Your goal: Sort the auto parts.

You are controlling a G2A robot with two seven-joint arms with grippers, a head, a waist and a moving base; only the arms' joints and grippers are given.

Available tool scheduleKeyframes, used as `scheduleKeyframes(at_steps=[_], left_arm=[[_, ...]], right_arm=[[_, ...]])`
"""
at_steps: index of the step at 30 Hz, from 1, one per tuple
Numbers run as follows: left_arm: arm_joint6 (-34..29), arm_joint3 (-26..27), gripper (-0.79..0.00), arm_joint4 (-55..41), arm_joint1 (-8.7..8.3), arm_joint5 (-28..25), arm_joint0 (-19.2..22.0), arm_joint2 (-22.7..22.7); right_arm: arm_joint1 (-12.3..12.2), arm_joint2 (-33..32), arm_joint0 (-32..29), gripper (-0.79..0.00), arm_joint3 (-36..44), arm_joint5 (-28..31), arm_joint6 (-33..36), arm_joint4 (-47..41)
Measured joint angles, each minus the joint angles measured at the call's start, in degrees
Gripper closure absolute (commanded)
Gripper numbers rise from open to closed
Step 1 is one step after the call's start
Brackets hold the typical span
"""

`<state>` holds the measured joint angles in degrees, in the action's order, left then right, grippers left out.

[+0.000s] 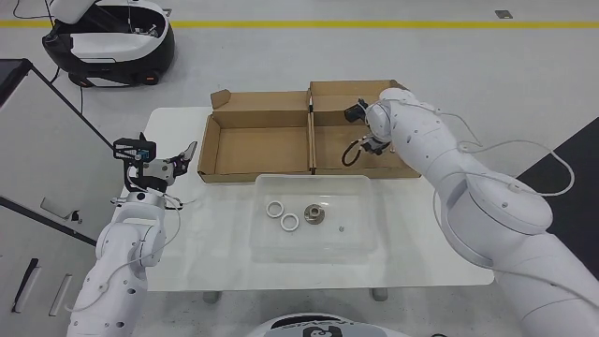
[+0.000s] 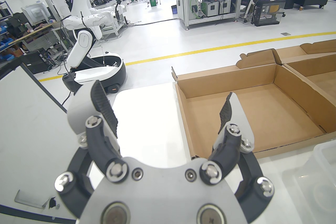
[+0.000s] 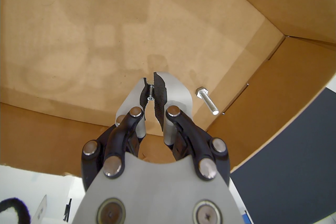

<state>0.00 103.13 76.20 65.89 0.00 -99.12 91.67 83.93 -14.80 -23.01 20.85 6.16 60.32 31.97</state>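
Right claw [image 3: 153, 93] is down inside the right cardboard box [image 3: 105, 25] and clenched on a small screw [image 3: 150, 92]. The pads pinch it along its threads, close over the brown floor. A longer bolt [image 3: 206, 100] stands upright on its head on that same floor, just beside my fingers [image 3: 160, 101] and apart from them, near the box corner.

Over on the other side, left claw [image 2: 162, 93] hangs above the white table [image 1: 206, 243]. It's released, jaws spread wide with nothing between them, and it sits just beside the outer wall of the left cardboard box [image 2: 262, 114]. That box stands flush against the right one, both open-topped with their flaps up at the back.

Nearer to me, in front of both boxes, sits the clear tray [image 1: 360, 243]. Inside it are two white rings [image 1: 275, 210], close together on the left. A round metal part [image 1: 312, 213] sits just beside them, and a tiny piece [image 1: 342, 229] a little further right is too small for me to make out. Both claws are well apart from the tray.
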Motion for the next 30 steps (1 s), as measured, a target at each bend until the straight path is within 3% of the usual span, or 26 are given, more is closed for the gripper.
scheduleKeyframes(at_steps=[2, 3, 4, 5, 20, 26, 30], left_arm=[[0.0, 0.0, -0.785, 0.0, 0.00, 0.0, 0.0, 0.0], [0.0, 0.0, -0.785, 0.0, 0.00, 0.0, 0.0, 0.0], [0.0, 0.0, -0.785, 0.0, 0.00, 0.0, 0.0, 0.0], [0.0, 0.0, -0.785, 0.0, 0.00, 0.0, 0.0, 0.0], [0.0, 0.0, -0.785, 0.0, 0.00, 0.0, 0.0, 0.0], [0.0, 0.0, -0.785, 0.0, 0.00, 0.0, 0.0, 0.0], [0.0, 0.0, -0.785, 0.0, 0.00, 0.0, 0.0, 0.0]], right_arm=[[0.0, -0.3, -0.2, 0.000, -0.1, 0.0, 0.0, 0.0], [0.0, -0.6, -0.3, -0.151, -0.3, 0.0, 0.2, -0.3], [-0.1, -0.8, -0.4, -0.440, -0.3, 0.0, 0.4, -0.4], [-0.1, -1.0, -0.4, -0.785, -0.3, 0.1, 0.4, -0.5], [-1.4, -4.8, 1.7, -0.785, 1.6, 2.5, -1.5, -1.2], [-3.4, -8.0, 2.9, -0.785, 4.2, 9.0, -1.5, -3.8], [-6.0, -10.5, 3.6, -0.785, 7.7, 17.5, 1.4, -5.3]])
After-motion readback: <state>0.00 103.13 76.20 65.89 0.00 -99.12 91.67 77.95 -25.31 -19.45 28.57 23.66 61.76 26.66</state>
